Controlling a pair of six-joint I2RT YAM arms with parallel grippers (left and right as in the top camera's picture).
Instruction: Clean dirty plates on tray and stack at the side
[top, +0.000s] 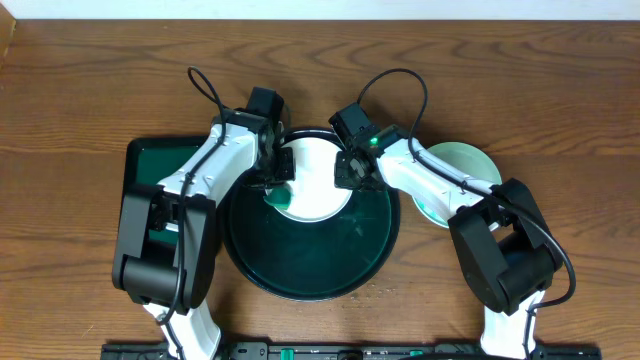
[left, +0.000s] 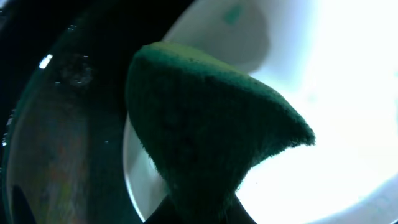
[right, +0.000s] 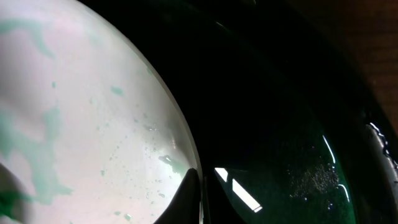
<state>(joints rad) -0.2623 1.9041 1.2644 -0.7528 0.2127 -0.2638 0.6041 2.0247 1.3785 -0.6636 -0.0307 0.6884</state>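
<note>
Catching plate (right: 99, 81) streaks (right: 28, 155) overhead view misses.

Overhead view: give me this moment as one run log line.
left tool: shut on sponge, over plate | right tool: shut, at plate rim | plate: smeared, on tray | second plate: right of tray

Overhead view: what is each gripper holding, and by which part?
Left gripper pinches a green sponge by its narrow end; right gripper appears to pinch the rim of the white plate.

Even overhead light, wrist views dim, blurred, plate (left: 348, 93) overexposed, tray (right: 267, 155) glinting
</note>
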